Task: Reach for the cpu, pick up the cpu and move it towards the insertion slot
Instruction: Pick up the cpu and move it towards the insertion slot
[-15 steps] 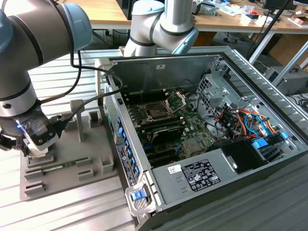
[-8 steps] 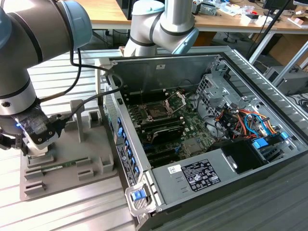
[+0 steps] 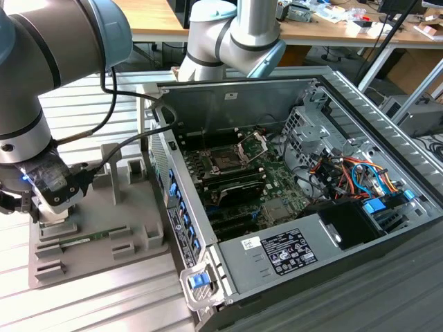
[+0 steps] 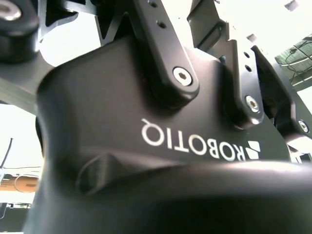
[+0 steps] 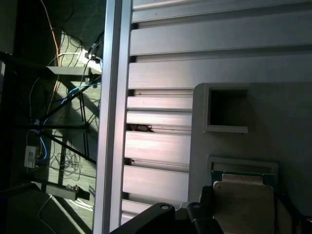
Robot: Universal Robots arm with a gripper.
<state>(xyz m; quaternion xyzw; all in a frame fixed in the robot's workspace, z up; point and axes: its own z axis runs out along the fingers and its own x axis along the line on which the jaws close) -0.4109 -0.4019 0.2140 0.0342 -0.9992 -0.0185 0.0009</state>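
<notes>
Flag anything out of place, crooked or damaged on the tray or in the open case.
Nothing stands out. The cpu lies flat and square in its recess of the grey tray, and the insertion slot in the case sits with its bracket swung up.

Robotics lab or electronics workshop: opened desktop computer case on a slatted aluminium table, grey fixture tray alongside, robot arm above, wooden workbenches behind strewn with cables and parts.
</notes>
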